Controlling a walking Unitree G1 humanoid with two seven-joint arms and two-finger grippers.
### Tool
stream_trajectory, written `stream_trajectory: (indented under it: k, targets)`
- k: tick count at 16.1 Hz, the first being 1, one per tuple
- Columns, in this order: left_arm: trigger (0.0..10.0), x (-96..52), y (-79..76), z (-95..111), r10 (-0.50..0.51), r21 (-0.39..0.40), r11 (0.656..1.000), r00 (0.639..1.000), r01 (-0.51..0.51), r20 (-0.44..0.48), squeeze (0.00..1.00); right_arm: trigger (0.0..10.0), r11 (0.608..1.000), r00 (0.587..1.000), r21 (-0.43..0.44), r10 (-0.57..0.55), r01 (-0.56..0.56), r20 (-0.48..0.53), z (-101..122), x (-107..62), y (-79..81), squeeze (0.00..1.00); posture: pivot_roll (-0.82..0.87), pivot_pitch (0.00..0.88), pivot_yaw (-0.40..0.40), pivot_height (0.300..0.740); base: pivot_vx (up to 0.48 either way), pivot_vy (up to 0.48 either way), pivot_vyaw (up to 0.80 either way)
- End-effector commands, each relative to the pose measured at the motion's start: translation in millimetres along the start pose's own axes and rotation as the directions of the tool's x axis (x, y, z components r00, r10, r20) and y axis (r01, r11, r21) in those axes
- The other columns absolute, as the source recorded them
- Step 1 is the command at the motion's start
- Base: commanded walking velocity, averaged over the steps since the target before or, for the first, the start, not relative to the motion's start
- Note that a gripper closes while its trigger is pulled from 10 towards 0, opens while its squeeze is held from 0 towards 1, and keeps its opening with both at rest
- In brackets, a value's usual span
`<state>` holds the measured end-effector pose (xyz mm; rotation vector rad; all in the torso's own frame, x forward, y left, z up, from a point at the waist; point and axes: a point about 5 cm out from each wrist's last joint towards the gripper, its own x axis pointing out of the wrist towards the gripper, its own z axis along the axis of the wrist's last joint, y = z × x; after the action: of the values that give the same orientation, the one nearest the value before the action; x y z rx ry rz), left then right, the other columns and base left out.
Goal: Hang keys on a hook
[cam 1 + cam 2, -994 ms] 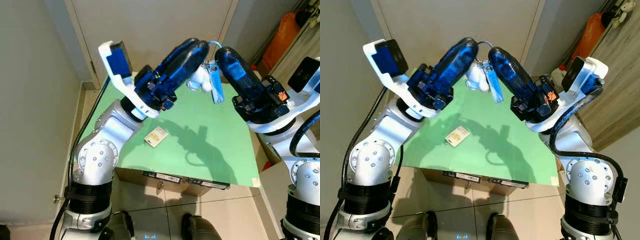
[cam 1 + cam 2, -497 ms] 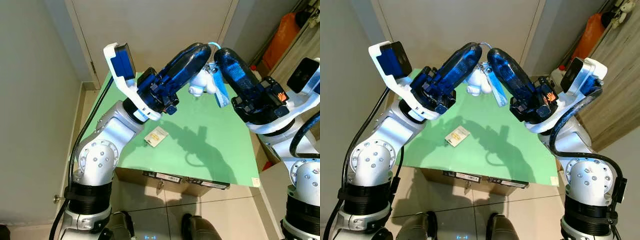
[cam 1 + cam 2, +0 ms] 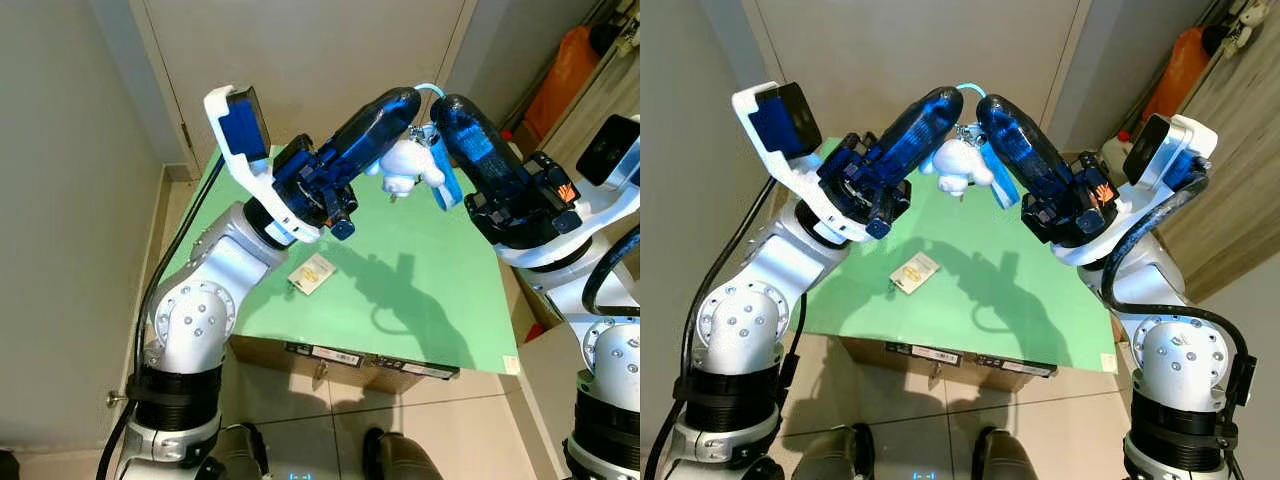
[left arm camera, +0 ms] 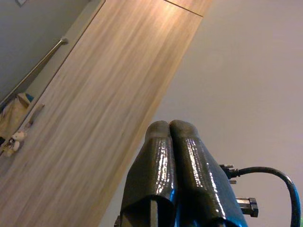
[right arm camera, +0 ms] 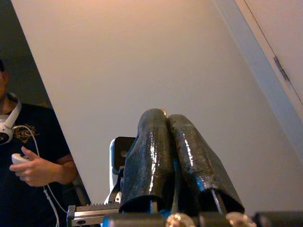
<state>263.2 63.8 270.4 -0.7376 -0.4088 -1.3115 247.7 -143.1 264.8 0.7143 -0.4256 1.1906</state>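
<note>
Both arms are raised in the upper centre of the head views, tips nearly meeting above the green table (image 3: 430,300). The keys (image 3: 405,165), a bunch with a white plush charm, a blue tag and a light blue loop, hang in the air between the two tips, well above the table.

The left gripper (image 4: 170,125) has its fingers pressed together with nothing visible between them in its wrist view. The right gripper (image 5: 165,116) also has its fingers together; a thin strand appears pinched at the tips, and the bunch hangs from there in the head views, so it is judged to be clamped on the loop of the keys. Whether the left tip also touches the loop cannot be told.

Step in hand, as judged: the bunch is lifted and being steadied or passed between the arms; hanging has not begun. No hook can be made out, so the next move calls for finding it, turning toward it, and presenting the loop open enough to slip over.

Compared with one second ago, the plush charm has turned and shifted slightly down and toward the frame's right, now lying more level, and the left arm's wrist has shifted slightly. A small card (image 3: 312,272) lies on the table. A person (image 5: 28,156) holding a controller stands at the left edge of the right wrist view.
</note>
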Motion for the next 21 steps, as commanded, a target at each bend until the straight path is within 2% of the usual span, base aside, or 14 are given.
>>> stream_trajectory:
  k: [1,3,4,5,7,8,9,15,16,21]
  targets:
    - [0.0,1.6,-5.2,-0.4,-0.02,-0.004,1.0,1.0,0.02,-0.005,0.0,10.0,0.999,0.999,-0.008,0.04,-0.04,-0.012,0.2,3.1,7.6,0.0,-0.09,0.129,-0.027,0.74,0.0,0.0,0.0]
    - [0.0,1.2,-5.3,-0.3,-0.021,-0.007,1.0,1.0,0.021,-0.001,0.0,10.0,0.999,1.0,-0.046,-0.013,0.012,-0.006,-0.6,2.6,3.0,0.0,-0.09,0.127,-0.027,0.74,0.0,0.0,0.0]
    - [0.0,1.5,-5.4,0.0,-0.022,-0.007,1.0,1.0,0.022,0.0,0.0,10.0,0.999,1.0,-0.042,-0.018,0.018,-0.003,-1.2,2.5,1.9,0.58,-0.09,0.127,-0.026,0.74,0.0,0.0,0.0]
    - [0.0,1.4,-5.7,0.0,-0.023,-0.007,1.0,1.0,0.023,0.001,0.0,10.0,0.999,1.0,-0.037,-0.015,0.015,-0.001,-1.7,2.0,2.0,1.0,-0.09,0.127,-0.025,0.74,0.0,0.0,0.0]
    - [0.0,1.8,-6.1,0.2,-0.025,-0.008,1.0,1.0,0.025,0.002,0.0,10.0,0.998,0.999,-0.054,-0.03,0.029,-0.015,-3.2,0.9,0.6,1.0,-0.09,0.127,-0.025,0.74,0.0,0.0,0.0]
    - [0.0,1.7,-6.1,0.1,-0.025,-0.009,1.0,1.0,0.025,0.002,0.0,10.0,0.998,0.999,-0.051,-0.028,0.027,-0.02,-4.0,0.9,0.7,0.94,-0.09,0.127,-0.025,0.74,0.0,0.0,0.0]
    - [0.0,1.5,-6.1,0.3,-0.024,-0.009,1.0,1.0,0.024,0.001,0.0,10.0,0.999,1.0,-0.042,-0.017,0.016,-0.021,-4.9,1.2,1.7,0.0,-0.09,0.127,-0.025,0.74,0.0,0.0,0.0]
    - [0.0,2.4,-6.7,1.6,-0.028,-0.009,1.0,1.0,0.028,0.003,0.0,10.0,0.999,1.0,-0.036,0.001,-0.002,-0.011,-4.5,1.3,3.2,0.0,-0.09,0.129,-0.022,0.74,0.0,0.0,0.0]
    - [0.0,2.2,-6.5,1.7,-0.026,-0.009,1.0,1.0,0.026,0.003,0.0,0.0,0.999,1.0,-0.032,0.007,-0.008,-0.009,-4.8,0.8,3.7,0.0,-0.09,0.129,-0.022,0.74,0.0,0.0,0.0]
    - [0.0,2.0,-5.5,1.5,-0.019,-0.011,1.0,1.0,0.019,0.003,0.0,0.0,1.0,1.0,-0.024,0.015,-0.015,-0.003,-5.1,-0.2,4.9,0.0,-0.09,0.13,-0.021,0.74,0.0,0.0,0.0]
